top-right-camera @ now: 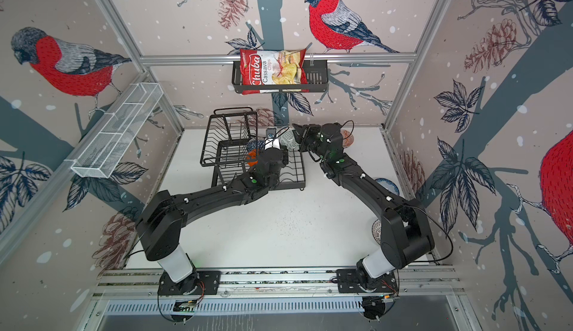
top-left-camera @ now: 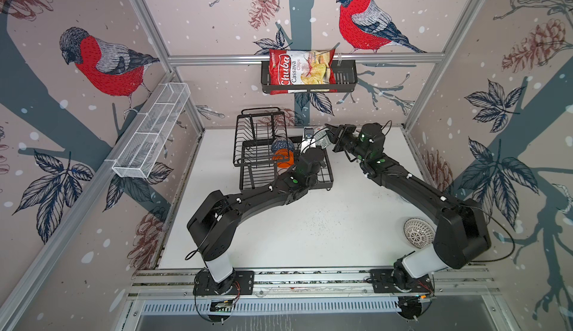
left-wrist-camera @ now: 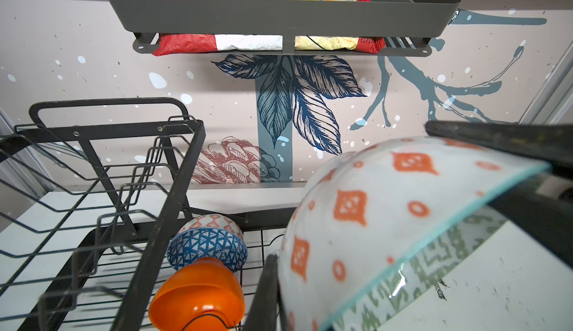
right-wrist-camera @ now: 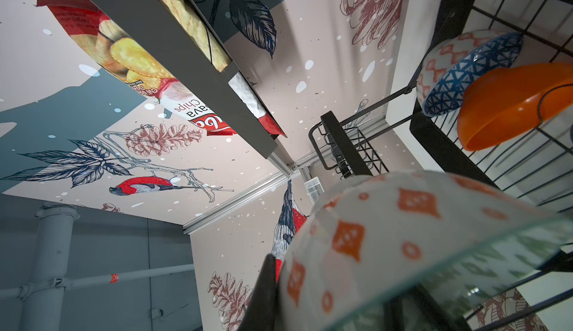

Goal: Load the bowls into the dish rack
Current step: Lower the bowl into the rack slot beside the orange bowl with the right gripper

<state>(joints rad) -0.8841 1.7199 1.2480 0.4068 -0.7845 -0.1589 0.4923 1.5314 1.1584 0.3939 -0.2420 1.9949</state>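
Handover pose: both arms hold one bowl. Left gripper (left-wrist-camera: pixel 280 276) is pinched narrow on the wall of the grey-green bowl (left-wrist-camera: pixel 372 221), one finger on the outside, the other hidden behind the bowl. Right gripper (right-wrist-camera: pixel 279 283) is also clamped narrow on the same bowl, gripping the rim on the opposite side. The bowl is white with orange diamonds outside, grey-green pattern inside and a teal rim. It is tilted on edge, off the desk (top-left-camera: pixel 310 227), at the far right end of the dish rack (left-wrist-camera: pixel 178 183). Two bowls are already in the rack's lower tier, standing on edge. These are the dark-blue geometric bowl (left-wrist-camera: pixel 207 245) and the plain orange bowl (left-wrist-camera: pixel 198 298), which touch, with the orange one nearer the arms. The upper basket of the rack holds no bowl. Three bowls are still on the desk on the right side. The lattice bowl (top-left-camera: pixel 417 232) sits beside the right arm's base. The blue-flower bowl (top-right-camera: pixel 389 184) is partly hidden behind the right forearm. The orange-red patterned bowl (top-right-camera: pixel 348 139) peeks out behind the right wrist near the back wall. A chips bag (top-left-camera: pixel 300 69) sits in the black shelf basket (top-left-camera: pixel 344 78) on the back wall. A white mesh basket (top-left-camera: pixel 152 131) hangs on the left wall.
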